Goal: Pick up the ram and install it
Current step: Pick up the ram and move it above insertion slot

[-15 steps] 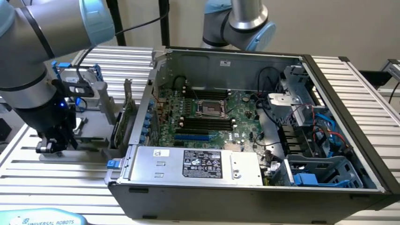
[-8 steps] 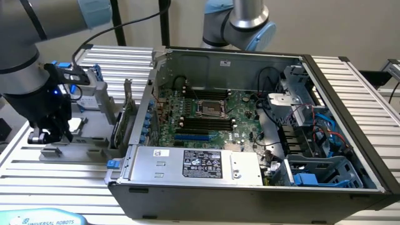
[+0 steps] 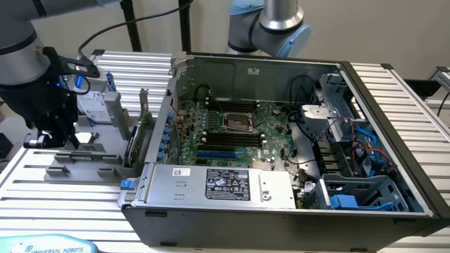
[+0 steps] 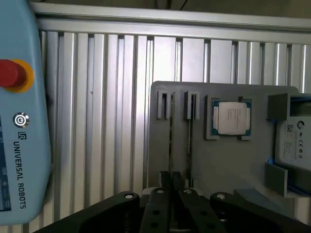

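Right now fingers (image 4: 166, 183) are pinching ram (image 4: 171, 131) edge, nearly together, w/ stick lifted out of grey holder (image 4: 233, 165) on desk (image 3: 42, 200); install into mobo (image 3: 271, 118) not yet done.

The long, thin, dark ram stick (image 4: 171, 136) is held with its long edge down, seen edge-on as a narrow line, above the flat grey plastic holder (image 4: 228, 160). It is hanging upright, clear of the holder, and its near end is being clasped between the black gripper's (image 4: 171, 178) closed fingers.
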Tool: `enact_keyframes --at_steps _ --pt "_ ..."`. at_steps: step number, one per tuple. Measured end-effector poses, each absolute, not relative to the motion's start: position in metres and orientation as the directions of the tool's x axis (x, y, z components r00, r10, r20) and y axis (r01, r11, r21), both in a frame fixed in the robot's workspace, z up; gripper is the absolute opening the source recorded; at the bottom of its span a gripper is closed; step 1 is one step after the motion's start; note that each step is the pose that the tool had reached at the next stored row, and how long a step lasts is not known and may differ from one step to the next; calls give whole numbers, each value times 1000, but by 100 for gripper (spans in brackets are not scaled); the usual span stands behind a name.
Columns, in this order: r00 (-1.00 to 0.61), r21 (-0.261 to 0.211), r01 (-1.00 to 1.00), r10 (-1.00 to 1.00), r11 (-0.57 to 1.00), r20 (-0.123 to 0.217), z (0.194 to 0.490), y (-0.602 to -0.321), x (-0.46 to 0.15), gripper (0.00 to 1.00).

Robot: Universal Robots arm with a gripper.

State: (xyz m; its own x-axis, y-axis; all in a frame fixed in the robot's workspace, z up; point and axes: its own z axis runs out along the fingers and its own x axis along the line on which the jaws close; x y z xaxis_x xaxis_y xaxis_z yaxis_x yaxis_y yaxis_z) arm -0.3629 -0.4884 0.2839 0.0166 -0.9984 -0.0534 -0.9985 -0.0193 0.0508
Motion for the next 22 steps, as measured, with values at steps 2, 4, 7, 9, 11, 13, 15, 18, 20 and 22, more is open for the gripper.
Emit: enact_keyframes --at_steps 2,4,7,9,11,13,15,18,20,22 --pt "17 51 -999 -998 -20 -54 293 -488 -358 13" --pt "18 51 -998 -998 -20 -56 302 -488 -353 13" --pt "19 51 -998 -998 -22 -58 315 -488 -344 13" --pt "20 51 -998 -998 -23 -60 323 -488 -338 13" --pt "21 51 -998 -998 -24 -62 331 -488 -332 13" --pt "22 51 -998 -998 -25 -65 339 -488 -325 13" --pt "23 51 -998 -997 -26 -67 347 -488 -319 13" --pt "24 51 -998 -997 -28 -71 359 -488 -309 13" --pt "25 51 -998 -997 -29 -74 366 -488 -302 13" --pt "25 51 -998 -997 -29 -77 373 -488 -294 13"
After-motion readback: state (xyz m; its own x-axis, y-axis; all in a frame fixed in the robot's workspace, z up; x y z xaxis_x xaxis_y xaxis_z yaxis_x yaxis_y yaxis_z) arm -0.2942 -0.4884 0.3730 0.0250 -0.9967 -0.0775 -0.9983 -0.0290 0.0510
